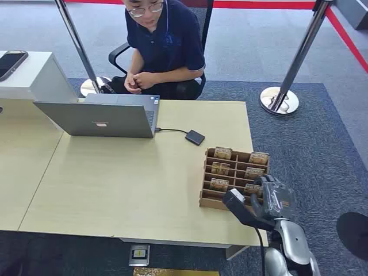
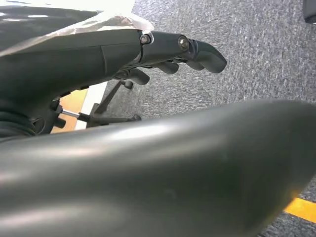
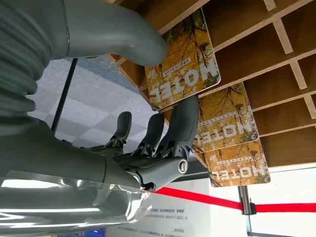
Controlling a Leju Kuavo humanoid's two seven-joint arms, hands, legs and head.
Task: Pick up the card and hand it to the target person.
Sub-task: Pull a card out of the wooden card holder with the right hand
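Up close, the right hand (image 3: 149, 148) has its thumb (image 3: 123, 39) lying over one face of the nearest hotel card (image 3: 184, 61) and a dark finger (image 3: 184, 123) pressed at the card's lower edge, so the fingers pinch that card while it stands in the wooden card rack (image 3: 260, 59). Two more cards (image 3: 227, 123) stand in the slots just behind it. From the head view, the right hand (image 1: 271, 198) sits at the near right corner of the rack (image 1: 208, 198), which rests on the tabletop (image 1: 130, 190) near its right edge. A laptop (image 1: 102, 118) and a small black drive (image 1: 195, 137) lie farther back, and a seated person (image 1: 163, 46) faces the tabletop. The left hand (image 2: 175, 52) hangs over grey carpet, fingers loosely extended, holding nothing.
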